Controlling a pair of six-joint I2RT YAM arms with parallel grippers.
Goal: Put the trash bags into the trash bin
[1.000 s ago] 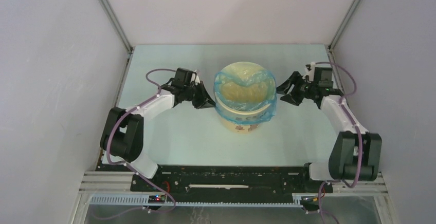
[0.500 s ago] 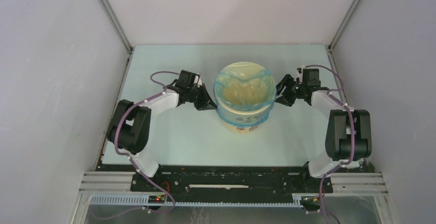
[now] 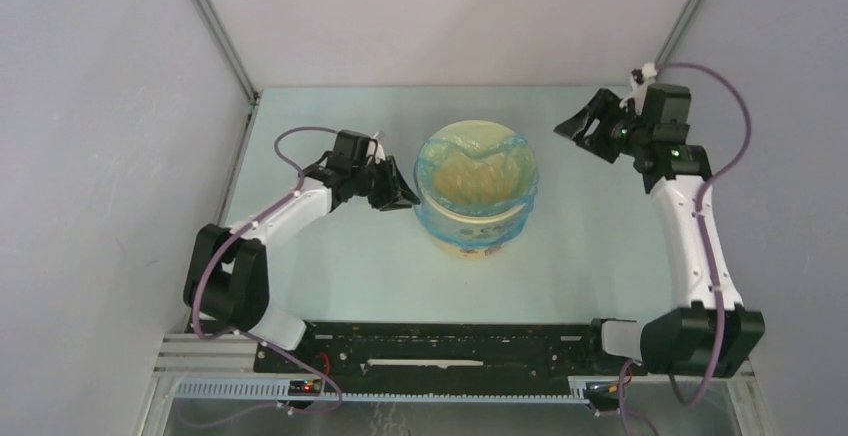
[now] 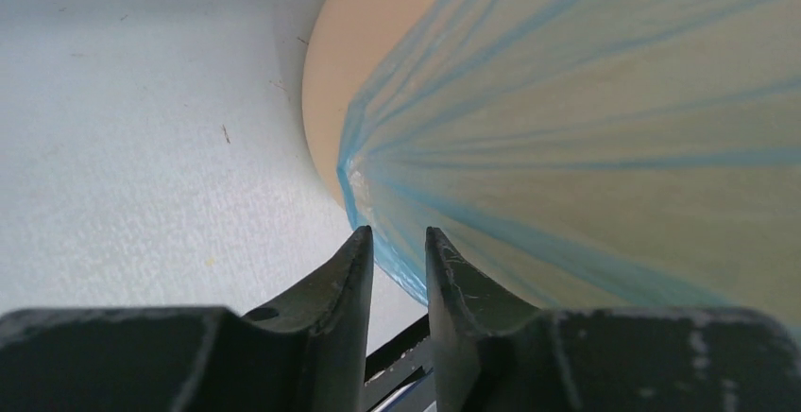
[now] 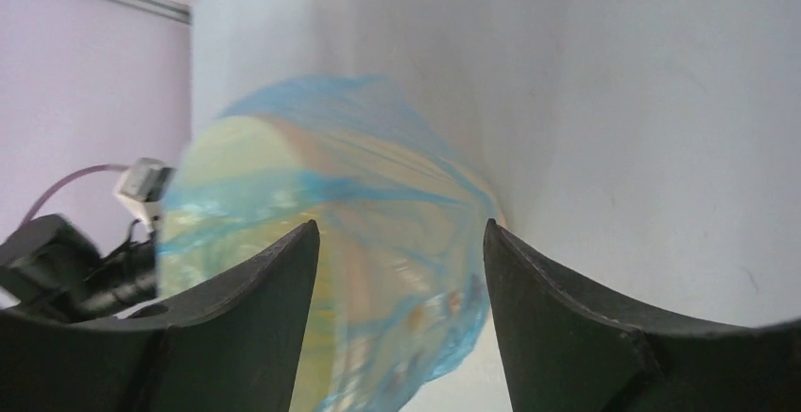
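Note:
The pale yellow-tan trash bin (image 3: 470, 234) stands mid-table. The light-blue trash bag (image 3: 432, 171) lines it, its film folded over the rim and down the outside. My left gripper (image 3: 405, 197) is at the bin's left side. In the left wrist view the jaws (image 4: 397, 234) stand a narrow gap apart, with the bag's lower edge (image 4: 567, 147) running across the gap; bare bin wall (image 4: 378, 34) shows above. My right gripper (image 3: 584, 138) is open, empty and raised at the back right, away from the bin. Its wrist view (image 5: 397, 228) looks at the bagged bin (image 5: 359, 195).
The pale green table (image 3: 330, 256) is boxed in by white walls with metal corner posts (image 3: 215, 36). The black base rail (image 3: 450, 346) runs along the near edge. My left arm's wrist (image 5: 66, 261) shows beyond the bin in the right wrist view.
My right gripper has left the bin's right side, moving up and back to the far right. My left gripper stays at the bin's left side. The bag's skirt sits lower on the bin.

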